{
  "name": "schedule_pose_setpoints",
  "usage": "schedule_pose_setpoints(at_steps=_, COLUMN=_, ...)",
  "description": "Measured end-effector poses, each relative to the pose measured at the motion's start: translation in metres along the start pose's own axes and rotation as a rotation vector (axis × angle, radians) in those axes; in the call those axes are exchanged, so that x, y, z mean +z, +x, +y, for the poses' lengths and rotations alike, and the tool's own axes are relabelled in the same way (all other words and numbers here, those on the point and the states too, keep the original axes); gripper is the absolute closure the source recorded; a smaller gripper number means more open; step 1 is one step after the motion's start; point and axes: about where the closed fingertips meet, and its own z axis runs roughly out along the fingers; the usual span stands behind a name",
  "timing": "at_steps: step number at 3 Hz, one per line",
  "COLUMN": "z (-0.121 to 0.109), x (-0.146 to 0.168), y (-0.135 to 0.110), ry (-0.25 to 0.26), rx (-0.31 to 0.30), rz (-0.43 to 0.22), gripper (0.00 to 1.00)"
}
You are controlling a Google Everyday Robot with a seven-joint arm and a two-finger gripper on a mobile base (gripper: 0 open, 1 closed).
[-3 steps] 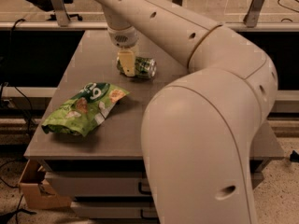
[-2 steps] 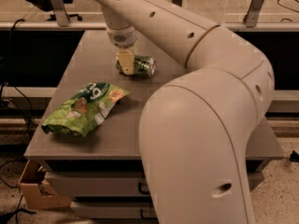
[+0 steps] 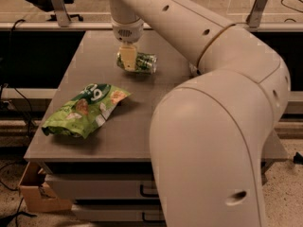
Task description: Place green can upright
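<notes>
The green can (image 3: 143, 63) lies on its side on the far middle of the grey table (image 3: 142, 126), its silver end facing right. My gripper (image 3: 128, 59) hangs straight down from the wrist (image 3: 126, 31) and sits right at the can's left end, overlapping it in the view. The part of the can behind the gripper is hidden. The can's underside seems to rest on or just above the tabletop; I cannot tell which.
A green snack bag (image 3: 85, 110) lies flat on the table's front left. My large arm (image 3: 213, 126) fills the right half of the view and hides the table's right side. A cardboard box (image 3: 35, 197) sits on the floor at lower left.
The gripper and the can sit slightly higher in the view than before. The snack bag has not moved.
</notes>
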Motion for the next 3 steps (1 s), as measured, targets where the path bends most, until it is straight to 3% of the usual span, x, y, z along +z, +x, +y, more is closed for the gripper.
schedule_pose_setpoints(at_steps=1, z=-0.007, x=-0.026, y=0.006, ry=0.034, rx=0.024, rz=-0.090, gripper=1.00)
schedule_pose_setpoints(at_steps=3, z=-0.002, x=-0.051, y=0.031, ry=0.056, rx=0.149, rz=-0.436, gripper=1.00)
